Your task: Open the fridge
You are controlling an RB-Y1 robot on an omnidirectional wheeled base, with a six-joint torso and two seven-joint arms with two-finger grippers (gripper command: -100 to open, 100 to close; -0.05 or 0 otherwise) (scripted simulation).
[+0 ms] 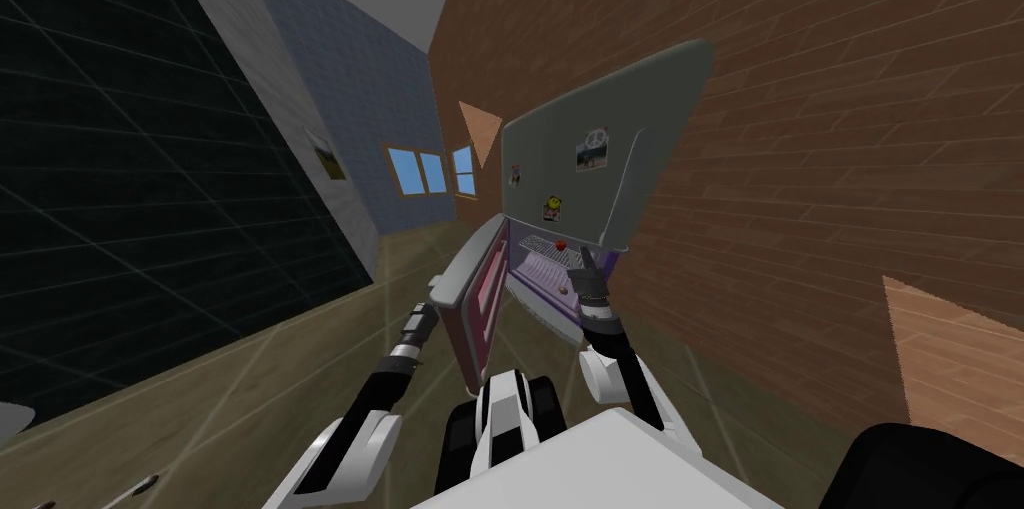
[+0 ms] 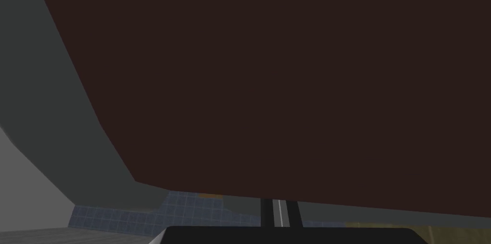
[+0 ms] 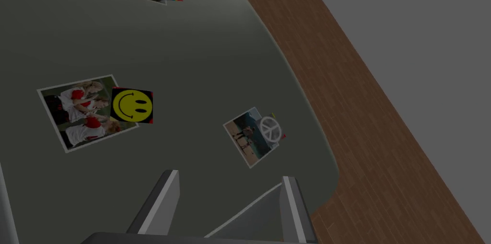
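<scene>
Well, fridge (image 1: pixel 590 133) sits vs wood-plank wall (image 1: pixel 820 183). Its lower door (image 1: pixel 470 303) hangs wide open, w/ free floor on that side. Right tool (image 3: pixel 230 179), fingers apart, reaches up by fridge's shelves (image 1: pixel 545 273) twd the smiley magnet (image 3: pixel 132 105). Left tool (image 1: pixel 432 285), fingers together, is at lower door's top edge.

— Where are you?
— In a house, at what looks like its kitchen end. A grey fridge (image 1: pixel 560 123) stands before me, with family snapshots (image 3: pixel 79 114) and a smiley magnet (image 3: pixel 132 105) stuck to its door.
— Anything else homely?
— Small windows (image 1: pixel 430 171) in a blue tiled wall (image 1: pixel 350 73), and a framed picture (image 1: pixel 327 155) hanging nearby.
</scene>
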